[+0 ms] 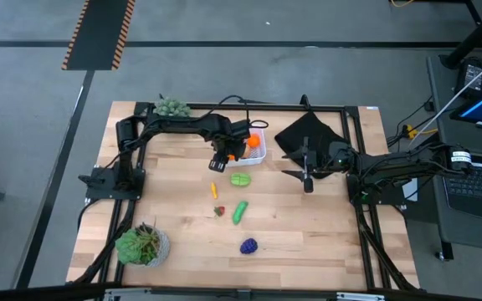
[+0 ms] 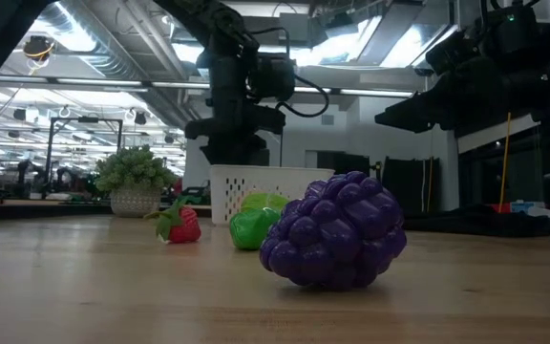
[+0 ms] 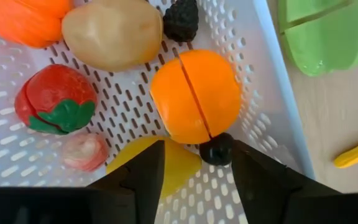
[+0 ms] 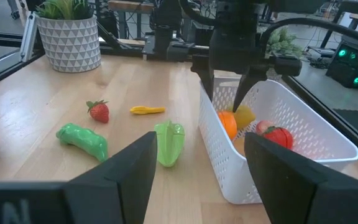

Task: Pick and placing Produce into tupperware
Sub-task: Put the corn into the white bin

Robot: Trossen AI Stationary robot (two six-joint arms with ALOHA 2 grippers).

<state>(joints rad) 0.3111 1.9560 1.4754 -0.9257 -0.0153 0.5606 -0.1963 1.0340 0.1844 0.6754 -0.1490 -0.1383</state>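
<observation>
While the left gripper [image 3: 191, 171] hung over the small white perforated plastic tub [image 1: 256, 159] at the table's far side, its dark fingers stood apart above a yellow wedge-shaped toy [image 3: 166, 163] and a round orange toy fruit [image 3: 194, 94], holding nothing. The tub's long axis ran from the table's left toward its right. Away to the right the right gripper [image 1: 307, 177] waited near a black folded cloth [image 1: 308, 134], its fingers parted and empty.

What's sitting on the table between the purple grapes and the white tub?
In the high view, the green pepper-like piece lies between the purple grapes and the white tub, with the flat green piece nearer the tub's wall.
</observation>
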